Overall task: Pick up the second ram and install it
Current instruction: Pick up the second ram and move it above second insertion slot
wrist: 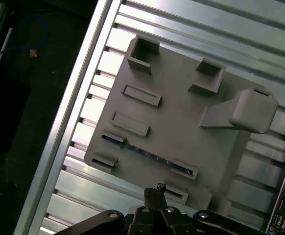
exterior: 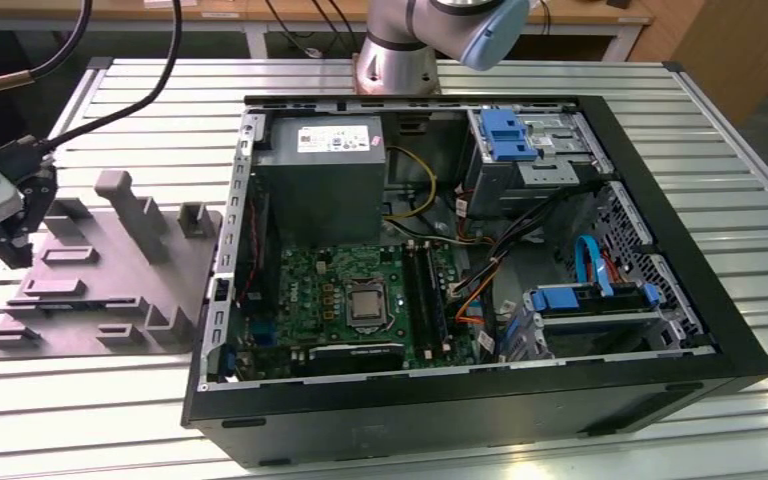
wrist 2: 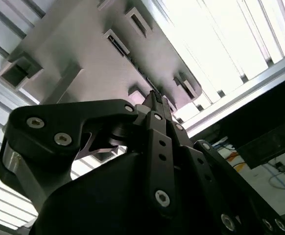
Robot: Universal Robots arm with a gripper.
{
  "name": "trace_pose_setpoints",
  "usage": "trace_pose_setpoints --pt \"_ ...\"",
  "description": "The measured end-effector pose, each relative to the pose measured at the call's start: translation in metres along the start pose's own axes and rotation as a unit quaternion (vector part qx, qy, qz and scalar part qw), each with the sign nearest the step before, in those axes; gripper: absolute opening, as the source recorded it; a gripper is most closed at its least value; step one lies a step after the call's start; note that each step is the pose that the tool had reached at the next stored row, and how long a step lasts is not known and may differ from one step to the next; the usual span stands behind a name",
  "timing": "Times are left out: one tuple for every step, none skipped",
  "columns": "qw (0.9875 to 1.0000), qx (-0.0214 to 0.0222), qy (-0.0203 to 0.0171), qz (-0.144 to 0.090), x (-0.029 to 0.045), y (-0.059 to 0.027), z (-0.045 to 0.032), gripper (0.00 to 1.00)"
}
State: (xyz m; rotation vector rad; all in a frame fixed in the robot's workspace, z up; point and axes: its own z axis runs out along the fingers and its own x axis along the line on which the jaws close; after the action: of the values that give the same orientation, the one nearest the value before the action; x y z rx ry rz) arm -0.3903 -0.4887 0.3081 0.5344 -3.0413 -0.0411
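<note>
The second ram (wrist: 147, 152) is a thin dark blue-green stick standing on edge in the grey holder tray (wrist: 177, 112), held between small end blocks. Its dark edge (wrist 2: 141, 69) also appears in the second wrist view. My gripper (wrist: 155, 189) hangs above the tray, a little to one side of the stick and not touching it. Its fingers (wrist 2: 154, 100) are pressed together with nothing between them. In the exterior view the gripper (exterior: 13, 248) is over the tray's (exterior: 117, 300) edge at the exterior view's left.
The open computer case (exterior: 478, 400) lies to the exterior view's right of the tray, with the motherboard (exterior: 344, 290), its long memory slots (exterior: 424, 290) and the grey power supply box (exterior: 317, 165). A tall post (wrist: 252, 110) rises from the tray. The slatted aluminium table (exterior: 704, 120) carries everything.
</note>
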Motion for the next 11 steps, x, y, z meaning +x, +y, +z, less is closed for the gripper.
trace_pose_setpoints --pt "1.0000 0.0006 -0.0001 -0.009 0.0000 0.0000 0.0002 0.10" --pt "0.9998 0.0012 -0.0003 -0.018 0.0000 0.0000 0.0005 0.10" --pt "0.9996 0.0018 -0.0004 -0.028 0.0000 0.0000 0.0007 0.10" --pt "0.9993 0.0024 -0.0004 -0.037 0.0000 0.0000 0.0010 0.10" --pt "0.9990 0.0029 -0.0004 -0.046 0.0000 0.0000 0.0012 0.10" --pt "0.9985 0.0035 -0.0005 -0.055 -0.0001 -0.0001 0.0015 0.10" --pt "0.9980 0.0040 -0.0005 -0.064 -0.0001 0.0000 0.0017 0.10" --pt "0.9973 0.0046 -0.0005 -0.073 -0.0001 -0.0001 0.0020 0.10" --pt "0.9967 0.0052 -0.0006 -0.082 -0.0001 -0.0001 0.0022 0.10" --pt "0.9958 0.0058 -0.0006 -0.091 -0.0001 -0.0001 0.0025 0.10" --pt "0.9949 0.0063 -0.0006 -0.100 -0.0001 -0.0001 0.0027 0.10"
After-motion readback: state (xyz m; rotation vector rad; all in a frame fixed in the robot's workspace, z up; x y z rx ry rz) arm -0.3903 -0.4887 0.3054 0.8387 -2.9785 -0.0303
